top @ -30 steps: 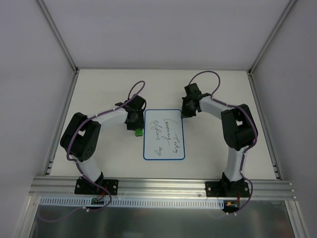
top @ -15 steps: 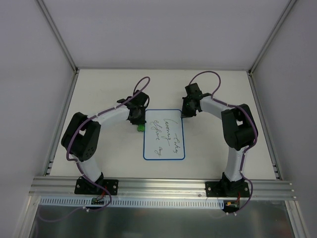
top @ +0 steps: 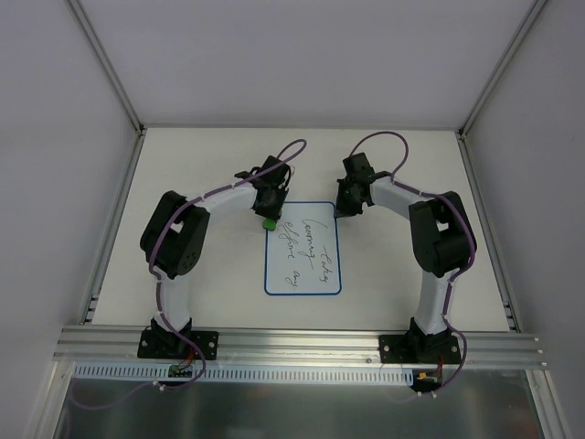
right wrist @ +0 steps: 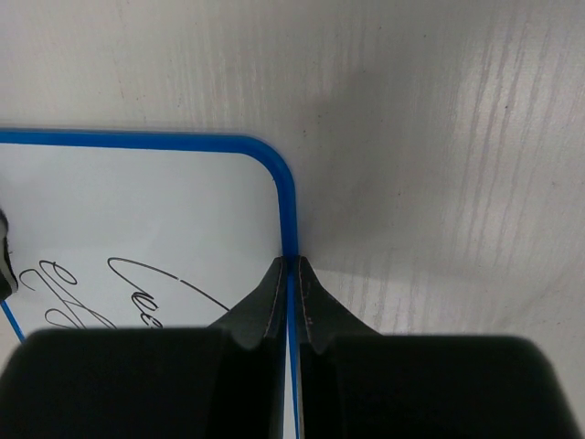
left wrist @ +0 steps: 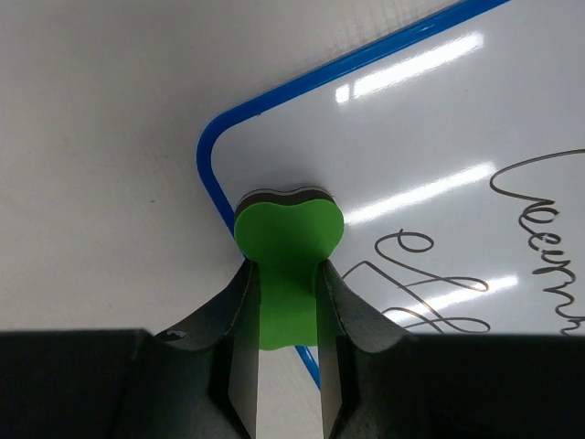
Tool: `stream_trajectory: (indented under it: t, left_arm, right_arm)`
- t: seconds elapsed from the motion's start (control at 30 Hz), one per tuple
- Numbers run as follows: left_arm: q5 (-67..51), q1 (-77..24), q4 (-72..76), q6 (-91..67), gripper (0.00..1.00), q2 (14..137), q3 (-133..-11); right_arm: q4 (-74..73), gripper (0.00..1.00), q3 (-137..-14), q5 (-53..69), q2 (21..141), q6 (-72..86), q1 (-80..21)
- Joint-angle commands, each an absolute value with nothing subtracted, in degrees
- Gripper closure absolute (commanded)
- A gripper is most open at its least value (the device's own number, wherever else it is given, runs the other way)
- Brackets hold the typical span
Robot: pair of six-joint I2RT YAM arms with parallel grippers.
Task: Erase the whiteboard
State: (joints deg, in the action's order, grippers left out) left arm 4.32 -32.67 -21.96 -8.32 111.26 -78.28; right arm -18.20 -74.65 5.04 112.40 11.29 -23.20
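Whiteboard (top: pixel 303 248) lay flat mid-table (top: pixel 228 302): light, stiff, slippery, so I'd pin its rim. Left gripper (left wrist: pixel 285 274) pinched the green eraser (left wrist: pixel 288 229) at the far-left corner. Right gripper (right wrist: pixel 290 270), tips pressed together, seemed to pin the far-right edge.

A pale, off-white table (top: pixel 402 274) bore one flat thing near its middle: the whiteboard (top: pixel 303 251), white with a thin blue border and rounded corners, its long sides running from near edge to far, dark handwriting across its face
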Motion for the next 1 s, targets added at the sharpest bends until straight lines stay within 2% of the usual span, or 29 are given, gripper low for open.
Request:
stream_trajectory:
  t: [0.0,0.3,0.67,0.83,0.97]
  left_arm:
    - [2.3,-33.1,-22.7,-3.5,0.93,113.1,-81.2]
    - [0.3,-37.1,-22.8,-2.8,0.97,116.8,-80.2]
    - [-1.9,-49.9,-24.3,-13.9,1.0,113.9,-70.8]
    - [3.7,-49.3,-25.7,-15.3,1.0,111.9,-68.8]
    - [5.5,-44.3,-27.2,-16.9,1.0,110.7,-69.6]
  right_arm:
    - [-21.4,1.0,-73.2,3.3,115.8,10.5,-22.9]
    - [-21.7,1.0,-73.8,3.0,116.2,11.0,-22.9]
    - [-22.1,1.0,-75.5,2.5,117.3,11.3,-22.9]
    - [-22.1,1.0,-75.8,2.4,117.5,11.3,-22.9]
    - [-22.1,1.0,-75.8,2.1,117.4,11.3,-22.9]
